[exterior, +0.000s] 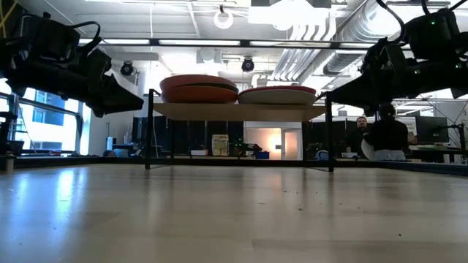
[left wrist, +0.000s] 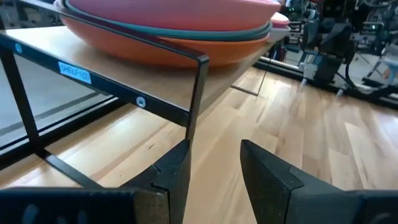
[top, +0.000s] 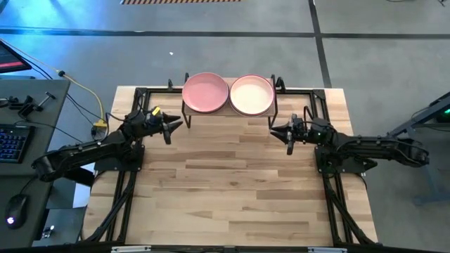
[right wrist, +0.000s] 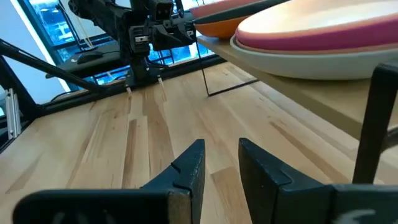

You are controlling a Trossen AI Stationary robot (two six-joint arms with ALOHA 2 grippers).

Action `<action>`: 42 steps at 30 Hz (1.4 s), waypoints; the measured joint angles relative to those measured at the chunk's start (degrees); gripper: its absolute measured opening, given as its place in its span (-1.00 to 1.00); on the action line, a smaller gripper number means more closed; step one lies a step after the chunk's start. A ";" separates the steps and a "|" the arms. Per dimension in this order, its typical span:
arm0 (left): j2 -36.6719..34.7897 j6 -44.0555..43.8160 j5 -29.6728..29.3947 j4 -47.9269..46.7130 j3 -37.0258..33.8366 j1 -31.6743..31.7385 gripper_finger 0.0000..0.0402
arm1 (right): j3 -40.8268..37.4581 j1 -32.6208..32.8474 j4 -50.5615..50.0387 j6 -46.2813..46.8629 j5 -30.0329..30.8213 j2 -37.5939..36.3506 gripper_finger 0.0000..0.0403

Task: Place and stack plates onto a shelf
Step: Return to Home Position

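Note:
The shelf (exterior: 241,111), a light-wood board on thin black legs, stands at the table's far middle. It carries two stacks of plates. The left stack (top: 205,92) has a pink plate on top; the left wrist view shows pink over teal over terracotta (left wrist: 161,46). The right stack (top: 252,95) is topped by a cream plate, with a whitish one (right wrist: 348,40) under it. My left gripper (top: 171,128) hovers open and empty just left of the shelf's near left leg (left wrist: 198,93). My right gripper (top: 285,132) hovers open and empty off the shelf's near right corner.
Bare slatted tabletop (top: 232,190) lies in front of the shelf. Black frame rails (top: 119,197) run along the table's left and right sides. A desk with a keyboard (top: 14,140), a mouse and cables stands left of the table. A person (exterior: 384,135) sits in the room behind.

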 joint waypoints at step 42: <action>-0.80 0.52 1.22 -9.44 0.02 0.02 -0.36 | -0.84 0.26 -17.48 -0.45 1.00 -4.00 -0.61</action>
